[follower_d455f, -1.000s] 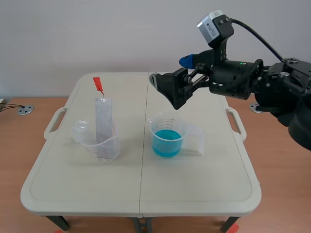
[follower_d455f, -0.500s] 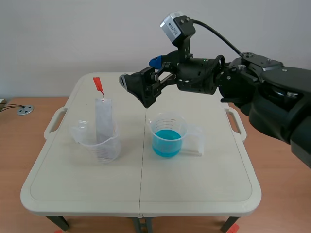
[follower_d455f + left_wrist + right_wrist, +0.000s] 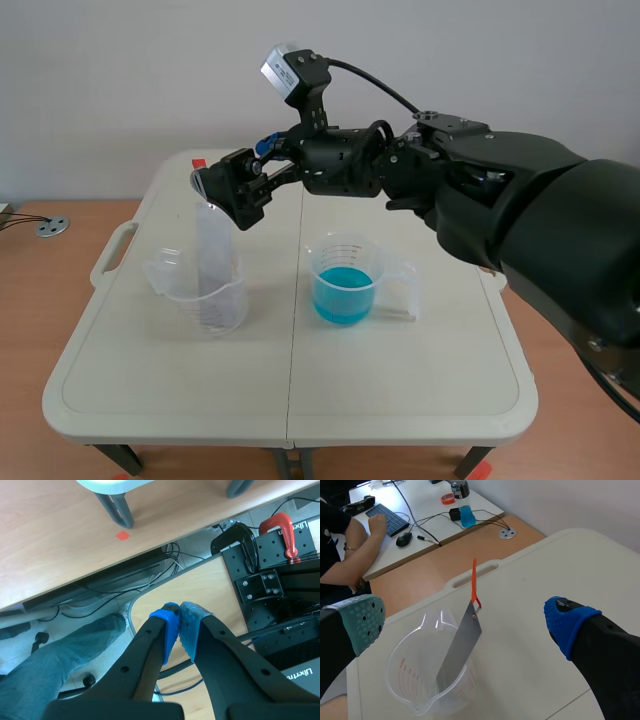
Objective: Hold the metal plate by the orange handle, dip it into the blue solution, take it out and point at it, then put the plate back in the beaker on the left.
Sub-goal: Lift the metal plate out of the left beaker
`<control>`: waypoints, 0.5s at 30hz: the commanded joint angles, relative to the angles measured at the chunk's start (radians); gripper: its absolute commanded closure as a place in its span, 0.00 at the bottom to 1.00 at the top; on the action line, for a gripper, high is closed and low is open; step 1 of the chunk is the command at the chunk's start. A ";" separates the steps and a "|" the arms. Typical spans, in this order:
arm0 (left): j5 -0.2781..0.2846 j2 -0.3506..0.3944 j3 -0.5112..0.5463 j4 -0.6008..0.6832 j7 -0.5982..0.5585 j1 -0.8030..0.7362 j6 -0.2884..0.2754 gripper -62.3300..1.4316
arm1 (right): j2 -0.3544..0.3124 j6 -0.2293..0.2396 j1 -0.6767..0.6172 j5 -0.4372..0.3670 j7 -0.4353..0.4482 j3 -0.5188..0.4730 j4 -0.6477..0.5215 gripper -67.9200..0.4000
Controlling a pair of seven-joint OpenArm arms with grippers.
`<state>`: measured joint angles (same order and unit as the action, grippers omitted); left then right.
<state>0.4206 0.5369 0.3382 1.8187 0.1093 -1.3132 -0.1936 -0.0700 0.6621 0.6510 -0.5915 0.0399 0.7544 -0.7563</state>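
Metal plate (image 3: 459, 650) leans in beaker (image 3: 407, 677), orange handle (image 3: 474, 582) up, ahead of right claw (image 3: 466, 622), between its wide-spread, empty fingers (image 3: 366, 622).

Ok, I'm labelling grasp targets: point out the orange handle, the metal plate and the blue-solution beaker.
orange handle (image 3: 474, 582): right wrist view, middle of the strip.
metal plate (image 3: 461, 642): right wrist view, middle of its face.
blue-solution beaker (image 3: 345, 302): scene view, front wall.

Right claw (image 3: 230, 165) hides most of the orange handle (image 3: 198, 163) and the metal plate (image 3: 213, 245) top in scene view. Beaker (image 3: 405, 680) scale unreadable.
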 commanded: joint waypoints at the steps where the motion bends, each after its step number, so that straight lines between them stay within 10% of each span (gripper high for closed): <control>1: 0.006 -0.007 -0.003 0.014 -0.005 -0.003 -0.003 0.95 | 0.024 0.000 0.037 0.003 0.014 0.002 -0.005 0.02; 15: 0.006 -0.007 -0.003 0.013 -0.003 -0.003 -0.003 0.95 | 0.149 -0.098 0.109 0.072 0.035 0.034 0.129 0.02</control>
<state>0.4206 0.5369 0.3382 1.8187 0.1123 -1.3132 -0.1940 0.0658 0.5617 0.7212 -0.5053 0.0547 0.7940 -0.6216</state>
